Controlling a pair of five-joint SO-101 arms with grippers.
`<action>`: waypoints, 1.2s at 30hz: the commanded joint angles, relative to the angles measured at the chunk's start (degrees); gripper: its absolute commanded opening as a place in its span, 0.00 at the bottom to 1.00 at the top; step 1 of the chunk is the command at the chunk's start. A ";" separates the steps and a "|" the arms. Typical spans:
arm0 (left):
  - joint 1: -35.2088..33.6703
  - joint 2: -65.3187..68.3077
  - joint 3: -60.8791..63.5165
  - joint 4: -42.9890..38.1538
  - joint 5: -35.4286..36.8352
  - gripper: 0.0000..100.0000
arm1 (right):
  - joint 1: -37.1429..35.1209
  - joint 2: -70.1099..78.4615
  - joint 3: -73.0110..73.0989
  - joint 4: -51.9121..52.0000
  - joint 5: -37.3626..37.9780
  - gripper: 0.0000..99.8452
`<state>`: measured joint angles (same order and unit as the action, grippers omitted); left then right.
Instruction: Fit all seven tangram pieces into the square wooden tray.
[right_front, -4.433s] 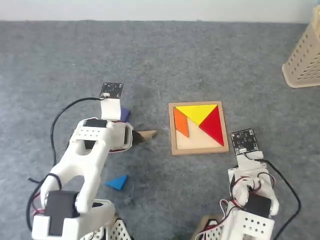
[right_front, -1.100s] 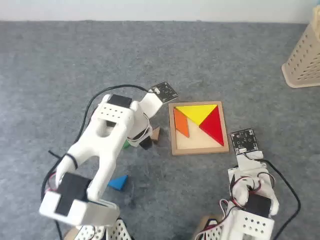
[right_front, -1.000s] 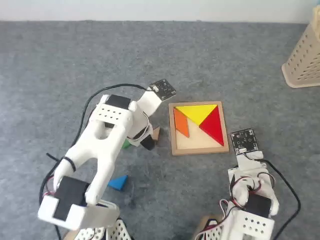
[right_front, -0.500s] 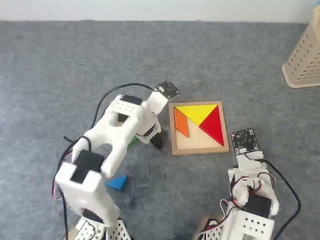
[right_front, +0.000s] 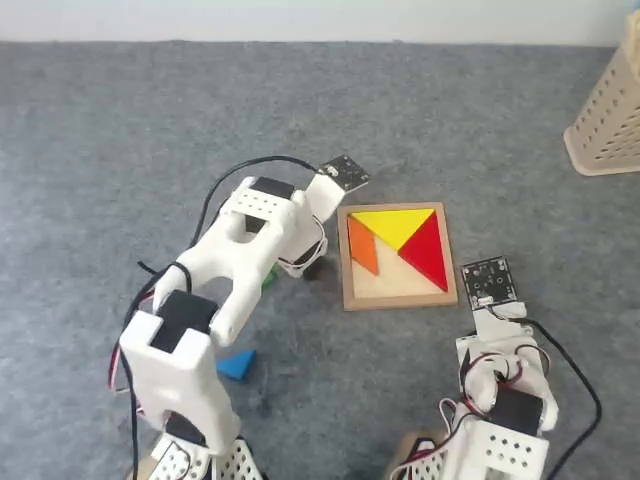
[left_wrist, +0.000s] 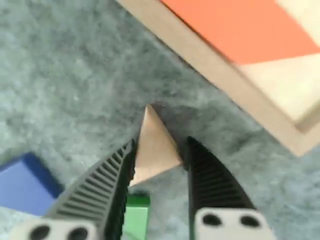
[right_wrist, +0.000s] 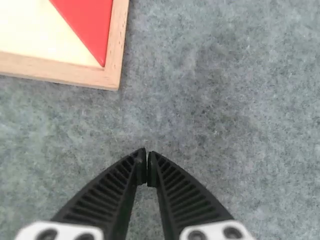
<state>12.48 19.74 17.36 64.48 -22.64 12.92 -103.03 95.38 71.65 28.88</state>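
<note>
The square wooden tray (right_front: 400, 301) holds a yellow triangle (right_front: 398, 226), a red triangle (right_front: 428, 252) and an orange parallelogram (right_front: 361, 245). My left gripper (right_front: 313, 267) sits just off the tray's left edge. In the left wrist view it (left_wrist: 161, 145) is closing on a small tan triangle (left_wrist: 155, 150), close above the carpet beside the tray rim (left_wrist: 225, 90). A green piece (left_wrist: 136, 210) and a dark blue piece (left_wrist: 25, 182) lie just to the left of it. A light blue triangle (right_front: 235, 365) lies on the carpet near the left arm's base. My right gripper (right_wrist: 146, 152) is shut and empty near the tray corner (right_wrist: 112, 65).
A beige perforated container (right_front: 610, 110) stands at the far right edge. Grey carpet covers the whole table. The right arm's base (right_front: 500, 400) sits at the near right, below the tray.
The left arm has edged a little right towards the tray's left edge, closing on the tan triangle. The right arm has not moved.
</note>
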 joint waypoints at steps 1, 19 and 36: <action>-0.44 -0.35 -0.92 1.05 0.62 0.10 | 0.75 -0.84 1.05 0.57 0.53 0.01; -0.18 -17.85 5.05 1.14 13.71 0.09 | 0.75 -0.84 1.05 0.57 0.53 0.01; 19.60 -7.82 -14.02 0.53 46.77 0.09 | 0.75 -0.84 1.05 0.57 0.53 0.01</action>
<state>30.51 9.27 6.99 69.14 18.51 12.92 -103.03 95.38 71.65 28.88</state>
